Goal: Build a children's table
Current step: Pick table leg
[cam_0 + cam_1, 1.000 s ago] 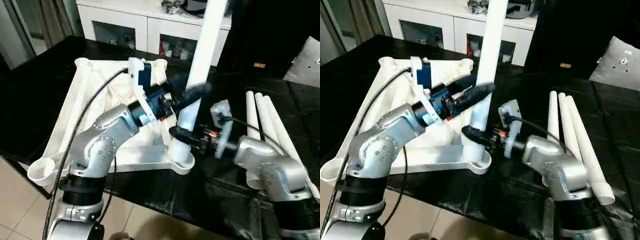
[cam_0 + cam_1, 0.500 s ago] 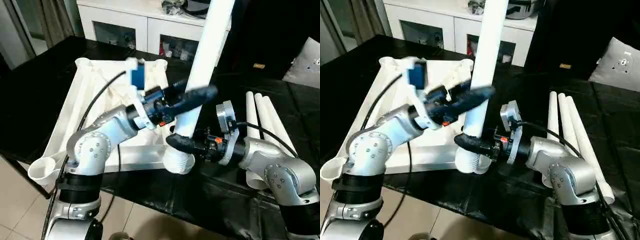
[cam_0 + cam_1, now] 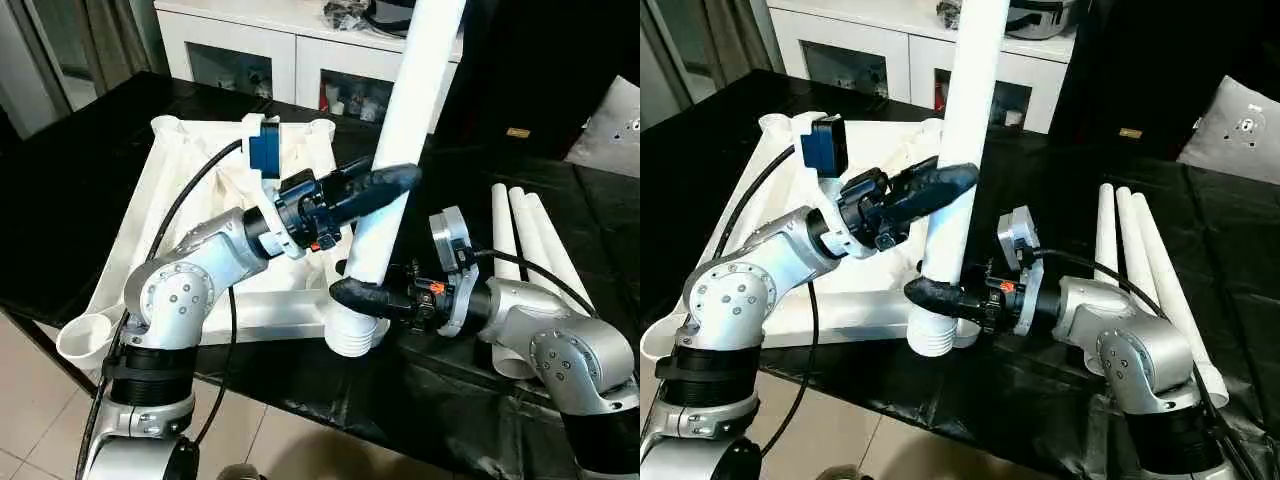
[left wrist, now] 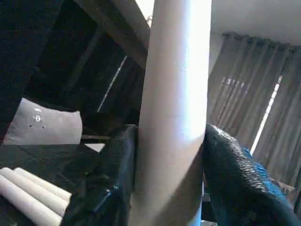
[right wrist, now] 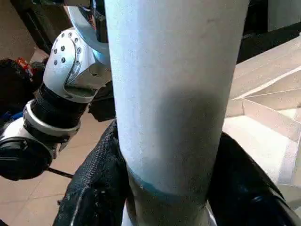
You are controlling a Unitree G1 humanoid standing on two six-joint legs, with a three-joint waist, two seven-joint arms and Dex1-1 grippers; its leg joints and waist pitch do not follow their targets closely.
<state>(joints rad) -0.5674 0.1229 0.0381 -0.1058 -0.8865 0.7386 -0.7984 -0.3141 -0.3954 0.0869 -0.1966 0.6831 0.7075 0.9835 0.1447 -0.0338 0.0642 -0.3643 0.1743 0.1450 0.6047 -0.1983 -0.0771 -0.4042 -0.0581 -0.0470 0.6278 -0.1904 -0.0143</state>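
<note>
Left eye view: an upright white leg (image 3: 400, 150) is held at the near corner of the upturned tabletop (image 3: 165, 215), gripped high by the left gripper (image 3: 385, 187) and low by the right gripper (image 3: 352, 291); three spare legs (image 3: 525, 240) lie alongside

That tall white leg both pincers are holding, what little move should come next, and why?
Probably move the leg's end back over the socket and line it up. Both the left pincer and right pincer clamp it, but its ribbed end is off to the near side of the tabletop's corner socket.
</note>
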